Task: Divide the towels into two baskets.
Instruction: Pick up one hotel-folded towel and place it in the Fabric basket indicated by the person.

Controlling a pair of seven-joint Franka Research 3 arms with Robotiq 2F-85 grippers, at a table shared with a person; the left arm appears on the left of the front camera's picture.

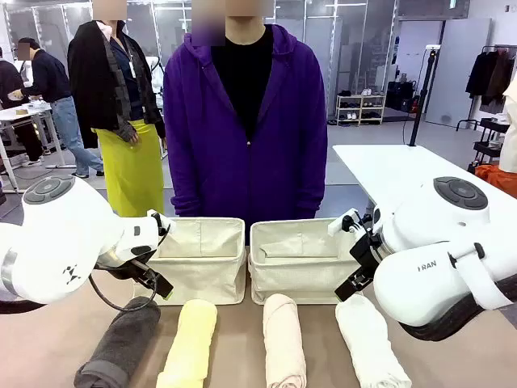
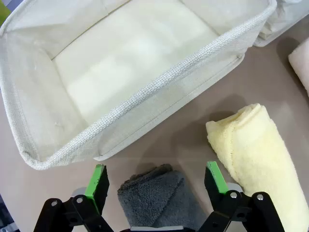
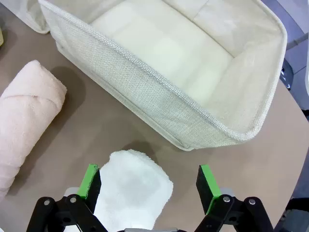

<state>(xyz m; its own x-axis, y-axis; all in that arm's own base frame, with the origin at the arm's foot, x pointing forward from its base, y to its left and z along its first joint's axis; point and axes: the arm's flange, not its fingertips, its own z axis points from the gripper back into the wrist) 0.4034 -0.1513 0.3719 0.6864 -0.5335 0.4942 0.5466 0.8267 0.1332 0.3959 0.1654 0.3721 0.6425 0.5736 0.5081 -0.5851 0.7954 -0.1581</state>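
At 6 o'clock in both wrist views, left gripper [image 2: 157,176] over dark grey towel [image 2: 154,198], right gripper [image 3: 150,179] over white towel [image 3: 130,186], both open; end-pinch risks unrolling.

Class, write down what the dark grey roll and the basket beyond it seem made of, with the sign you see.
Dark grey towel: looks like terry cloth, matt and fuzzy, its pile showing at the rolled end. Basket: probably coarse woven canvas, cream and matt; the weave's grid shows along the rim.
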